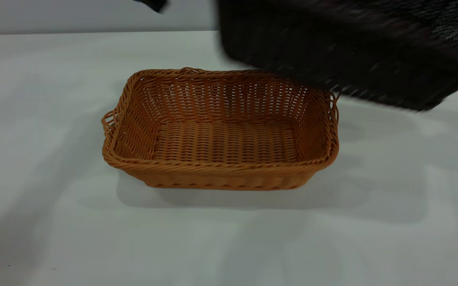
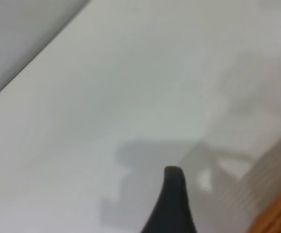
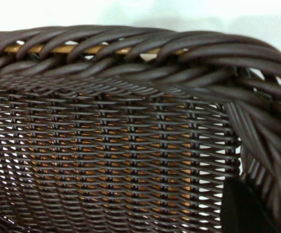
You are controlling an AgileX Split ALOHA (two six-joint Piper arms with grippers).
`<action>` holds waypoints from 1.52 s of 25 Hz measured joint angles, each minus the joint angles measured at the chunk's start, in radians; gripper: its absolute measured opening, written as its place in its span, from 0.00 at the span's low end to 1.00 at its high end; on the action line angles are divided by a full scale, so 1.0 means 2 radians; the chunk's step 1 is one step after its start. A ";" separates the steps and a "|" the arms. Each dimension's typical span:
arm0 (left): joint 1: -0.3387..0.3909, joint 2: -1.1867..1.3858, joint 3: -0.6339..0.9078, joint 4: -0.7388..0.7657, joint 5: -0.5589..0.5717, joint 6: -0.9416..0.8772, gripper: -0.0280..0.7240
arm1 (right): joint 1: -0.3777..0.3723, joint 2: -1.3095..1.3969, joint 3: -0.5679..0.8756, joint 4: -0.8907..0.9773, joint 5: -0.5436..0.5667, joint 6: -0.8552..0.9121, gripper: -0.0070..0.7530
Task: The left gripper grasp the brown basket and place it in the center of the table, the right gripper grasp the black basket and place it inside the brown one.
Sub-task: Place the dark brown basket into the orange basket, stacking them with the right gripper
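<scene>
**One basket down, one aloft**

Half done, by the look of it. Nearest, across the lower frame of the exterior view: bare table (image 1: 54, 222), pale and smooth. Farther back, at mid-frame: the brown basket (image 1: 221, 131), set flat and upright on its base, empty, free of any grip. Orange-tan wicker, shallow and rectangular, braided at the rim, looped at the short ends. Beyond it, at upper right: the black basket (image 1: 352, 51), hung clear of the surface, tilted, its low corner out to the right of the brown basket. Very dark weave, with orange seen through the gaps in the right wrist view. Judged to be clamped by the right gripper (image 3: 247, 208), hidden by the basket in the exterior view. Farthest, at the top edge: the left gripper (image 1: 153, 4), drawn away; impossible to tell whether parted or closed. Left to do: lowering the dark basket inside and letting go.
</scene>
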 joint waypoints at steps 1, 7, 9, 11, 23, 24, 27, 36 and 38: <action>0.015 -0.001 0.000 0.000 0.001 -0.012 0.80 | 0.026 0.001 0.000 -0.008 -0.013 0.014 0.11; 0.069 -0.001 0.000 0.000 0.007 -0.035 0.80 | 0.147 0.027 0.000 -0.016 -0.108 0.071 0.11; 0.079 -0.001 0.000 0.000 0.007 -0.036 0.80 | 0.175 0.048 0.000 -0.013 -0.128 0.078 0.11; 0.086 -0.001 0.000 0.000 0.009 -0.036 0.80 | 0.191 0.067 0.000 -0.005 -0.145 0.082 0.11; 0.088 -0.001 0.000 0.000 0.024 -0.036 0.80 | 0.226 0.137 -0.036 0.048 -0.182 0.091 0.11; 0.088 -0.001 0.000 0.000 0.024 -0.036 0.80 | 0.226 0.138 -0.036 0.049 -0.185 0.091 0.11; 0.088 -0.001 0.000 0.000 0.024 -0.036 0.80 | 0.226 0.143 -0.036 0.048 -0.192 0.091 0.11; 0.088 -0.001 0.000 0.000 0.025 -0.036 0.80 | 0.226 0.144 -0.036 0.001 -0.196 0.126 0.11; 0.088 -0.001 0.000 0.000 0.026 -0.036 0.80 | 0.226 0.144 -0.036 -0.029 -0.199 0.149 0.11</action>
